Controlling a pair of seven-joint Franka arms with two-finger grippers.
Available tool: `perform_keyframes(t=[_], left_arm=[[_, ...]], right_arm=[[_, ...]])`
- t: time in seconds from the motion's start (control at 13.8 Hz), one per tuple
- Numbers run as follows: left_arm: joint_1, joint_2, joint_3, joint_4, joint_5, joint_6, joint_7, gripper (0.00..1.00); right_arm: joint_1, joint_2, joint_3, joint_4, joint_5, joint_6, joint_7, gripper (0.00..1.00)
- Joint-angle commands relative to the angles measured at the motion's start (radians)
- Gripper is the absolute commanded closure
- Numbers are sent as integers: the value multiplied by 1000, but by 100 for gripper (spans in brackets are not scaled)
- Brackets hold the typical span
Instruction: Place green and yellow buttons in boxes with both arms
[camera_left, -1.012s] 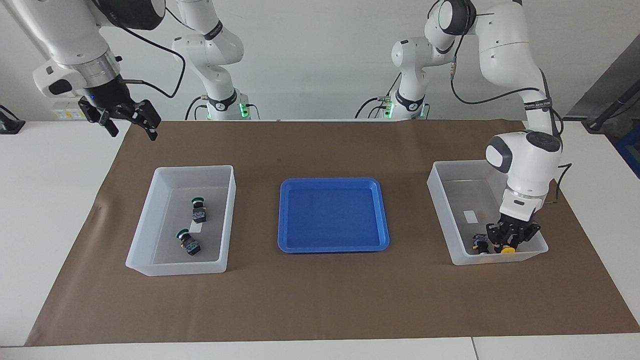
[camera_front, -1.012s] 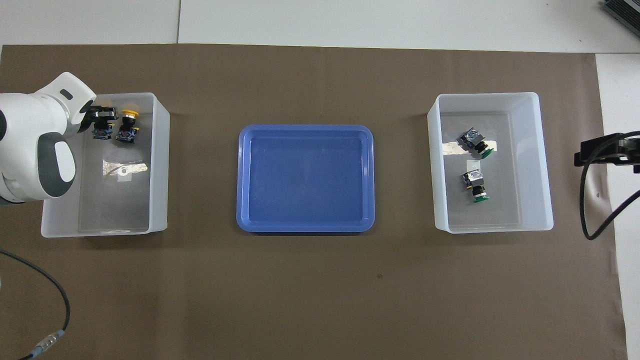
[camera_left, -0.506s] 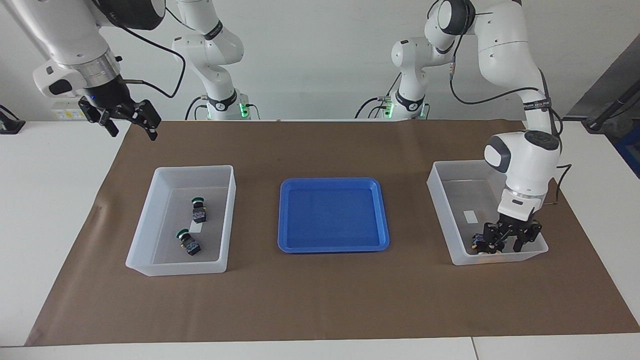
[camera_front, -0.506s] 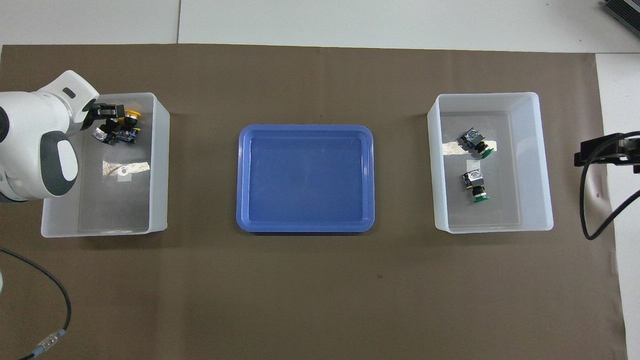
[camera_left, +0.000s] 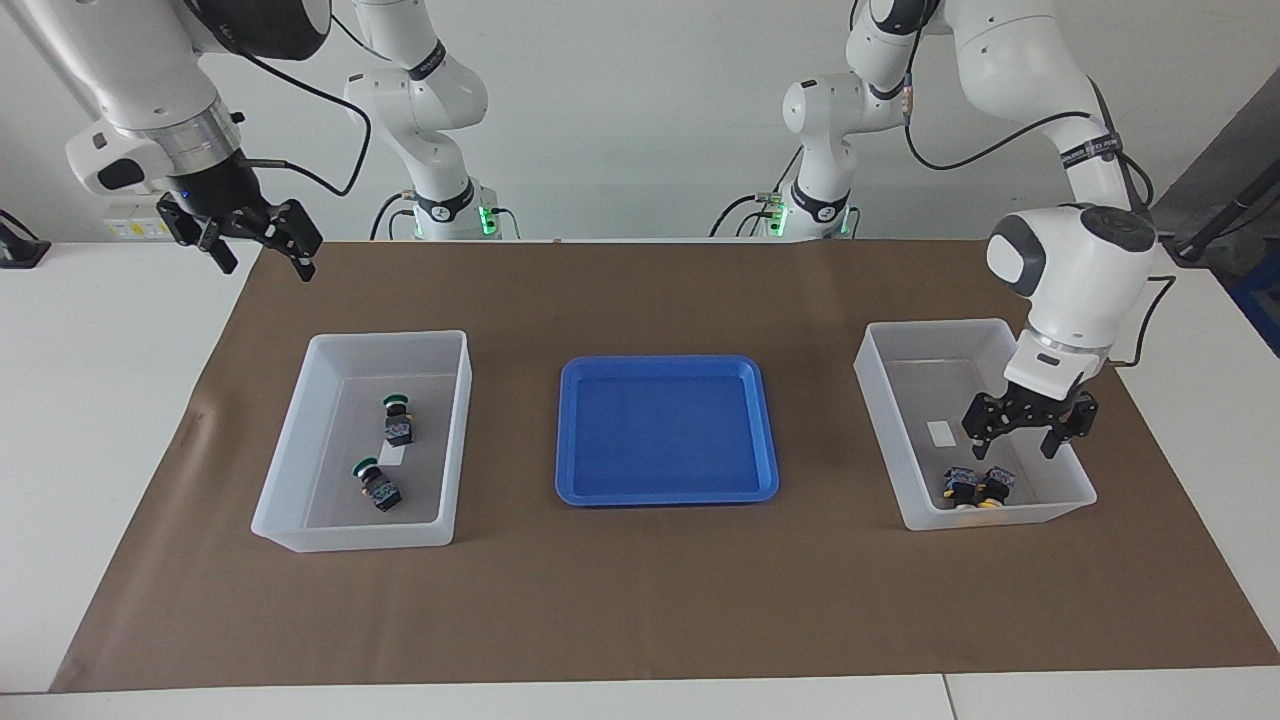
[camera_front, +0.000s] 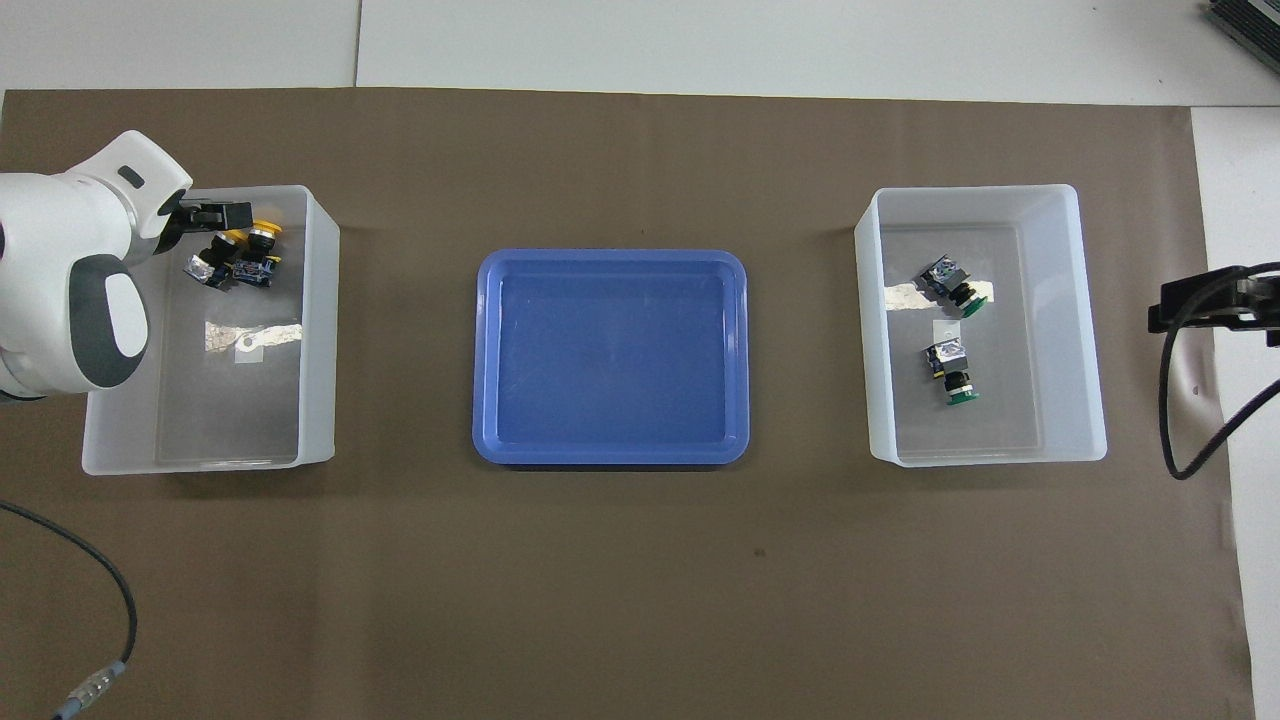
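Two yellow buttons (camera_left: 965, 487) (camera_left: 995, 485) lie side by side on the floor of the box (camera_left: 1000, 515) at the left arm's end, in the part farthest from the robots; they also show in the overhead view (camera_front: 262, 240) (camera_front: 212, 262). My left gripper (camera_left: 1012, 443) is open and empty, raised just above them, and shows in the overhead view (camera_front: 205, 220). Two green buttons (camera_left: 398, 420) (camera_left: 375, 485) lie in the other box (camera_left: 390, 337). My right gripper (camera_left: 265, 262) waits open, high over the mat's corner.
A shallow blue tray (camera_left: 665, 430) lies empty between the two boxes on the brown mat (camera_left: 640, 600). The right arm's black cable (camera_front: 1185, 420) hangs beside the box with the green buttons (camera_front: 1090, 320).
My left gripper has opened, let go of a yellow button beside the other one, and risen out of the box. The right arm has not moved.
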Motion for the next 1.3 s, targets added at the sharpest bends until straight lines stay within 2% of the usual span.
perform_keyframes(t=[0.0,0.29,0.36,0.51,0.72,1.08,1.23], left_arm=[[-54,-117,10,-74,-22,-142,21,0],[-100,-325,10,-248,-22,-161,-46,0],[-111,-371,10,-273,-22,-178,-69,0],[-117,-414,9,-252,-22,-291,-79,0],[-111,-392,10,-104,-20,-438,-74,0],[-102,-245,15,228,-20,-645,-73,0],[-100,-209,15,308,-23,-702,-73,0]], right_arm=[[0,-7,-4,-7,3,-12,-16,0],[1,-7,-5,-7,3,-12,-16,0],[0,-7,-4,-7,3,-12,-16,0],[0,-7,-4,-7,3,-13,-16,0],[0,-7,-5,-7,3,-13,-16,0],[1,-7,-5,-7,3,-13,-16,0],[1,-7,-4,-8,3,-13,-16,0]])
